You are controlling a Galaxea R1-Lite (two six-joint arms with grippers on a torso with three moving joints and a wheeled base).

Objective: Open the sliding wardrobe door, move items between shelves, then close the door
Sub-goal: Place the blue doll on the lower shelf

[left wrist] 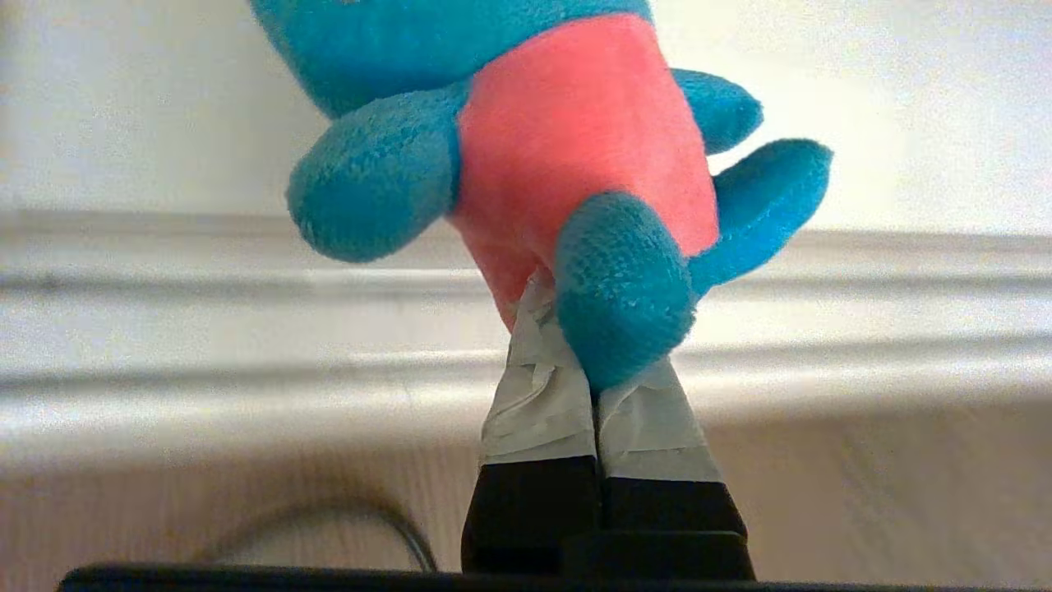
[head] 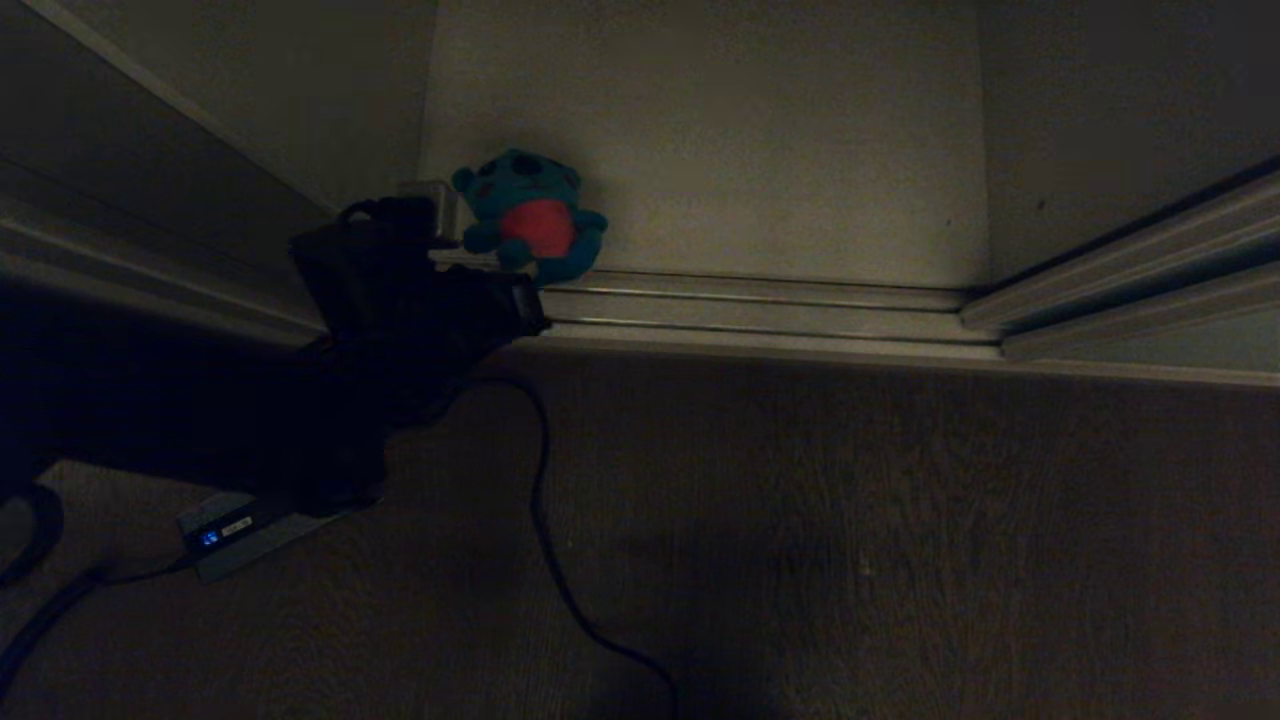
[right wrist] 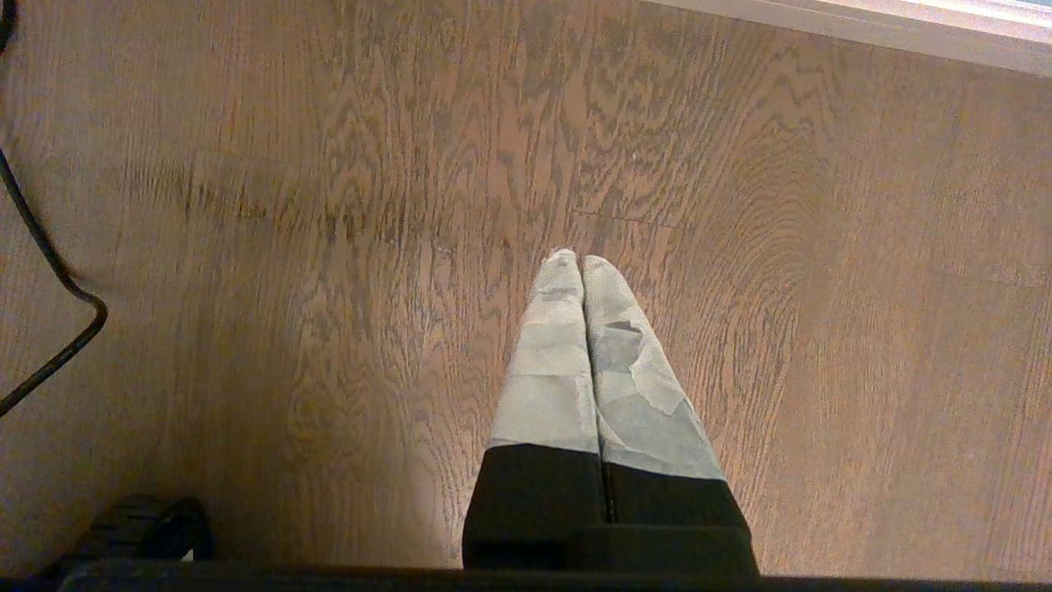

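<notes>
Across the wood floor (head: 900, 540) ran the ribbed floor track (head: 760, 310), with the off-white shelf (head: 720, 150) behind it. At that shelf's edge, over the track, hung the teal monster (head: 533, 215). Left gripper (left wrist: 567, 329) pressed together on a pinch of its belly; right gripper (right wrist: 582, 267), fingers together, hung over bare floor.

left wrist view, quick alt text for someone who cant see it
A teal plush monster with a red-pink belly fills the upper frame, with the left end effector shut right at its lower body, taped fingertips pressed together behind one foot. Behind it run the pale ridges of a floor track, with wood floor nearer the camera.
</notes>
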